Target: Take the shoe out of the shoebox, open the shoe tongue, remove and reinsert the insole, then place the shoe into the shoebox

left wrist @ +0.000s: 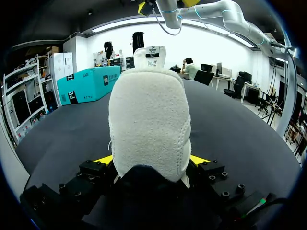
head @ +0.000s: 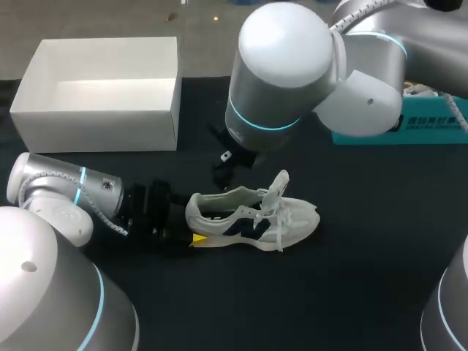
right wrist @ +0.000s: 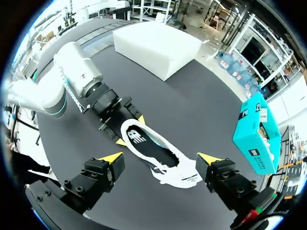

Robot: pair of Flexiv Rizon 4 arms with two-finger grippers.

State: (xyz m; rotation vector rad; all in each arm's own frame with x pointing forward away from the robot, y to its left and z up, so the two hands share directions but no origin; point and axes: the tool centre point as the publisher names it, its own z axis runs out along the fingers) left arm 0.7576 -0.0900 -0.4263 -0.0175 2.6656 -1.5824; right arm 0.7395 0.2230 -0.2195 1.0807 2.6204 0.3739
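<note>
A white sneaker [head: 252, 216] with dark side panels stands upright on the black table, toe to the right, its tongue [head: 278, 186] pulled up. My left gripper [head: 189, 221] lies low at the heel, one yellow tip on each side of it. In the left wrist view the white heel [left wrist: 148, 124] sits between the tips of the left gripper [left wrist: 151, 160], both touching it. My right gripper [right wrist: 159, 157] hangs open above the sneaker [right wrist: 153, 153], fingers wide and empty. The dark insole [right wrist: 137, 138] shows inside the shoe. The white shoebox [head: 102, 110] stands empty at the back left.
A teal box [head: 409, 131] lies at the back right of the table, behind my right arm [head: 281, 69]. The black tabletop [head: 329, 292] is bare in front of the shoe and to its right.
</note>
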